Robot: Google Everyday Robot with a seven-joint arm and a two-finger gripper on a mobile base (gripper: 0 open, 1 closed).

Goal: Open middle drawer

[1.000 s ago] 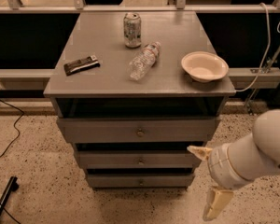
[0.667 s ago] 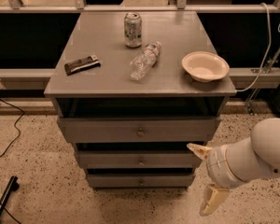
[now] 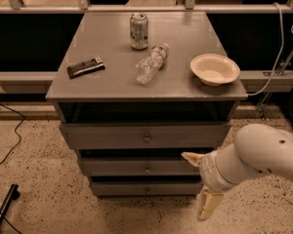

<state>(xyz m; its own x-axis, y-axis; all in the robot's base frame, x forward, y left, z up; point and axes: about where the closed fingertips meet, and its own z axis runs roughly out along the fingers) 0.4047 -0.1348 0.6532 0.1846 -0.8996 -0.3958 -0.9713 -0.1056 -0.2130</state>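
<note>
Approach step: the gripper (image 3: 193, 186) hangs at four o'clock from the middle drawer (image 3: 119, 167), its claw spread wide and holding nothing. The drawer looks shut. Next, I judge, it must move toward ten o'clock and pinch the knob (image 3: 147, 168).

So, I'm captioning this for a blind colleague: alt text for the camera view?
The robot's open gripper hangs in front of the right end of the middle drawer, which looks shut, its knob untouched. On the grey cabinet top are a can, a bowl, a bottle on its side and a dark bar.
</note>
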